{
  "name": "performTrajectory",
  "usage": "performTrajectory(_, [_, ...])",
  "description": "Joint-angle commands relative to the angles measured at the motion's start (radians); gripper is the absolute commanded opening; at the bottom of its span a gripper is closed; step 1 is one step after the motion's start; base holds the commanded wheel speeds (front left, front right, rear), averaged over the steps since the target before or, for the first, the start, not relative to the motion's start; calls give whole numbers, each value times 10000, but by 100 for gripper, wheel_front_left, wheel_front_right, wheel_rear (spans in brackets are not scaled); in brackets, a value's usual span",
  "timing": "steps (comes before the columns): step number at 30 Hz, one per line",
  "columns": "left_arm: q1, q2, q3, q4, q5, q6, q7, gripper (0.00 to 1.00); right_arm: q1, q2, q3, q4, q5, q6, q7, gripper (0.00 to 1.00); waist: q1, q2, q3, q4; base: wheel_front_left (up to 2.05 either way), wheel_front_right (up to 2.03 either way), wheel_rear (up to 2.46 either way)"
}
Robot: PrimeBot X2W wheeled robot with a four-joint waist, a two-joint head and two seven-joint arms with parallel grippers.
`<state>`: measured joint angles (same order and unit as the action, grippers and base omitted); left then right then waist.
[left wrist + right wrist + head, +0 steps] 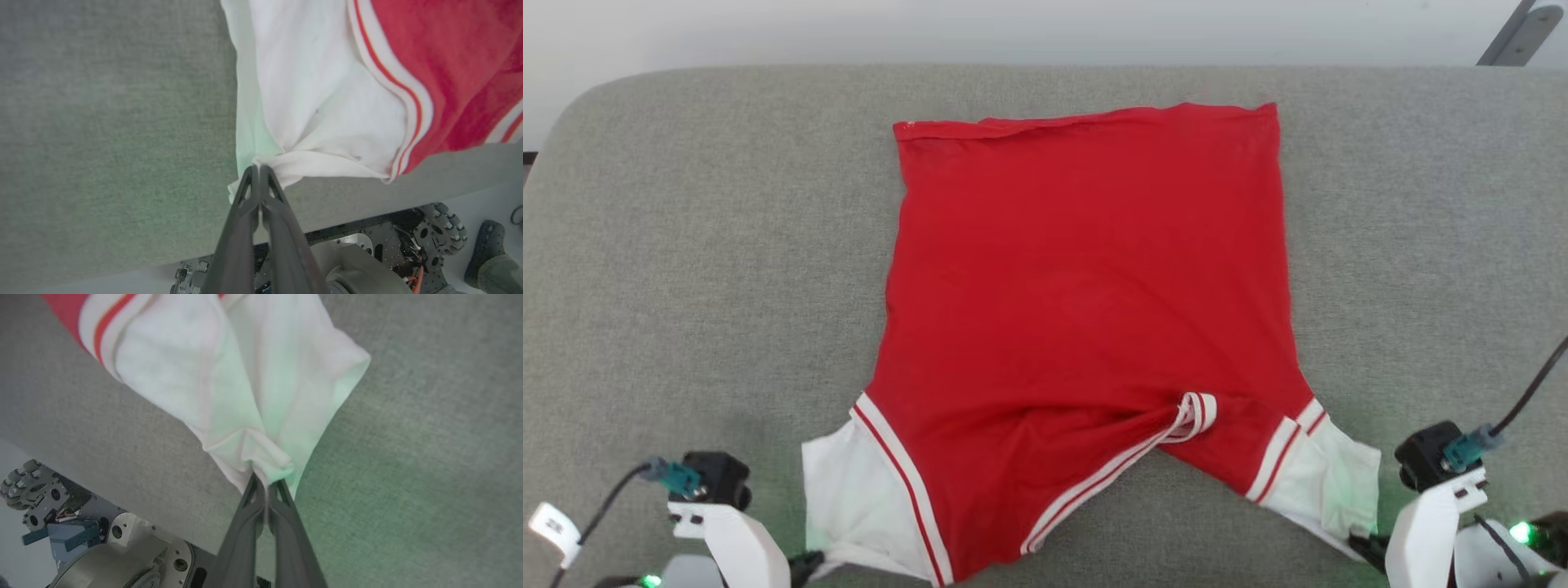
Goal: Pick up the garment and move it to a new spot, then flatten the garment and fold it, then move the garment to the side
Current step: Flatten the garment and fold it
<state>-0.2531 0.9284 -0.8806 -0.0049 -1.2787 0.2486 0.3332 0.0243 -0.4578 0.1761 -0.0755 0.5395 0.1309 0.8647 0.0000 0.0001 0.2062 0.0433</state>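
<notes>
The garment lies spread on the grey padded table, plain red side up, hem at the far end, white sleeves toward me. Striped trim bunches at the neck near the front. My left gripper is shut on the corner of the left white sleeve; in the left wrist view the fingertips pinch the sleeve's edge. At the lower right, my right gripper is shut on the right white sleeve, whose bunched cloth sits between the fingertips.
The grey table spreads wide on both sides of the garment, with a pale wall behind its far edge. Its near edge runs just under both grippers, and my wheeled base shows below it. A foot stands on the floor at the right.
</notes>
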Motion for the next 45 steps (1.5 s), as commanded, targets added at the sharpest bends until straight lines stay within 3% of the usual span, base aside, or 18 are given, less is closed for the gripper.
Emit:
performTrajectory(1, [174,-21,-56,-61,-11,68,-40,0,240,-35,-11,-73,150,-3,177,0,0,-1,71,32,0,0,0])
performTrajectory(6, [369,-215,-208,-158,-77,153,38,0,861,87,-48,-159,407,-3,651,0,0,-1,282,118,0,0,0])
performTrajectory(10, [409,-399,-196,-58,-151,121,-50,0,902,314,-136,27,239,-3,375,3,0,-1,401,146,0,0,0])
performTrajectory(11, [396,-440,-156,-28,-198,96,-87,0,860,394,-190,76,146,-3,269,46,0,-1,425,145,0,0,0])
performTrajectory(12, [366,-465,-116,-1,-208,80,-141,0,786,445,-197,68,71,-5,202,77,0,-1,444,138,0,0,0])
performTrajectory(13, [306,-500,-64,25,-208,75,-206,0,693,458,-224,17,24,-3,116,95,0,-1,465,135,0,0,0])
performTrajectory(14, [257,-540,-1,54,-235,75,-277,0,598,475,-287,-62,-45,-5,46,100,0,-1,486,129,0,0,0])
performTrajectory(19, [29,-559,179,42,-193,5,-441,0,194,494,-738,-981,-352,-25,-101,100,0,-1,633,79,0,0,0])
performTrajectory(25, [-27,-531,323,-56,-137,19,-650,0,-731,983,-1367,-2282,-842,-3,-189,100,0,-1,891,15,0,0,0])
performTrajectory(28, [-160,-571,385,-116,-107,23,-689,0,-1675,1253,-1605,-2340,-1222,-3,-515,100,0,-1,1077,53,0,0,0])
performTrajectory(34, [-522,-713,394,-172,135,-70,-674,0,-3708,1589,-1682,-1172,-1686,-2,-1408,100,0,-1,1514,276,0,0,0])
performTrajectory(45, [-1463,-1465,147,177,568,-568,-534,0,-8202,1143,-1647,3921,-2231,-3,-1977,100,0,-1,2475,1354,0,0,0])
